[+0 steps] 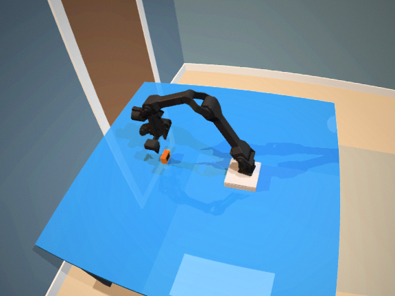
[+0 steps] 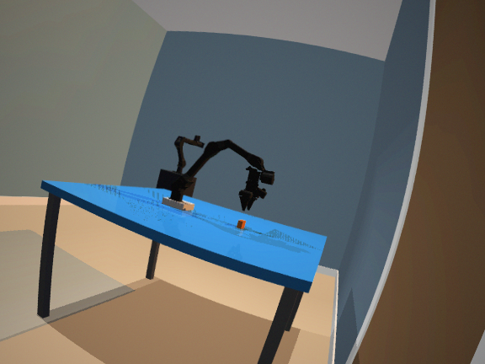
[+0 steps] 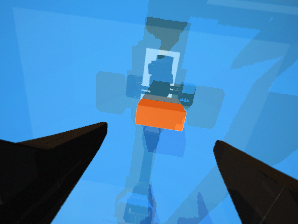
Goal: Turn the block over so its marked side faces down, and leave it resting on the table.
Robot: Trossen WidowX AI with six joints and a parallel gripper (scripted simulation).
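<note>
So the gripper (image 1: pixel 156 147) (image 2: pixel 247 210) (image 3: pixel 160 136) is hanging wide open and empty above the counter (image 1: pixel 240 233) (image 2: pixel 210 244) (image 3: pixel 60 60), with the orange block (image 1: pixel 164 156) (image 2: pixel 241 224) (image 3: pixel 160 115) just sitting there.
</note>
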